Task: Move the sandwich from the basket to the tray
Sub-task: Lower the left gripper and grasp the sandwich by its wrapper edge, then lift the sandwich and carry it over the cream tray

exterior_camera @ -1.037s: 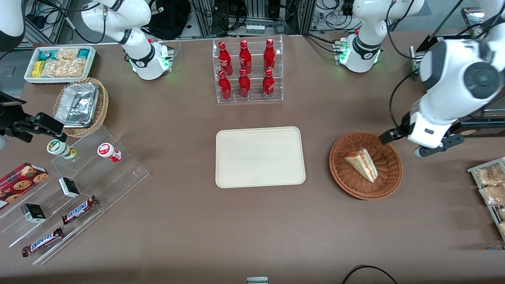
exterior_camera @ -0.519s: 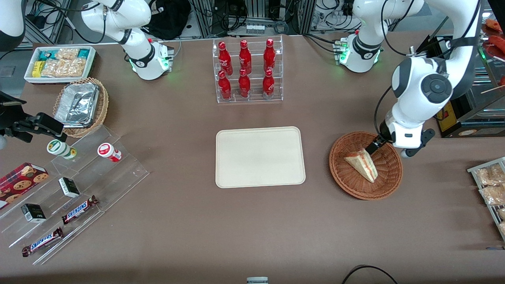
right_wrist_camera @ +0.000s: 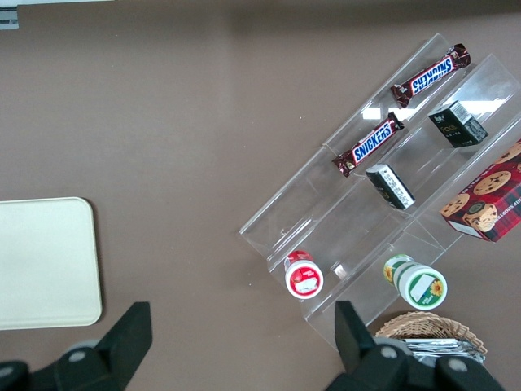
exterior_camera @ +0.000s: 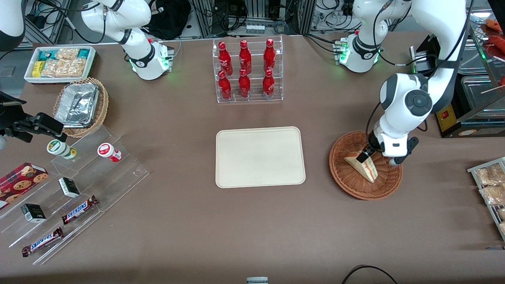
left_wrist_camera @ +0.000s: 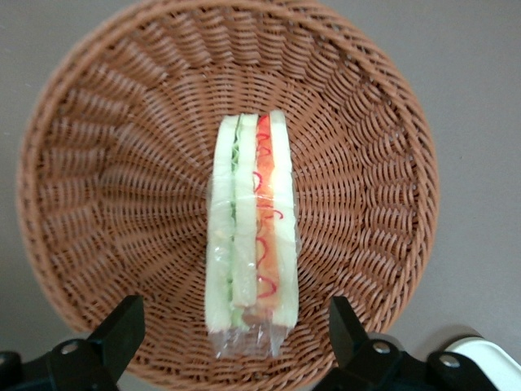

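Note:
The sandwich (exterior_camera: 365, 169), a wrapped wedge of white bread with red and green filling, lies in the reddish-brown wicker basket (exterior_camera: 354, 191) toward the working arm's end of the table. My left gripper (exterior_camera: 367, 157) hangs low over the basket, at the sandwich's end farther from the front camera. In the left wrist view the sandwich (left_wrist_camera: 248, 236) stands on edge in the basket (left_wrist_camera: 122, 179). The gripper (left_wrist_camera: 234, 322) is open, one black finger (left_wrist_camera: 122, 326) on each side of the wrapped end, apart from it. The cream tray (exterior_camera: 260, 157) lies bare mid-table, beside the basket.
A clear rack of red bottles (exterior_camera: 247, 71) stands farther from the front camera than the tray. At the parked arm's end are a tan basket of foil containers (exterior_camera: 81, 106), a white snack bin (exterior_camera: 60, 63) and an acrylic shelf with candy bars (exterior_camera: 79, 209). Snack packets (exterior_camera: 491, 185) lie near the basket.
The left arm came down over the basket. Its open gripper now straddles the sandwich's end. The sandwich has not moved.

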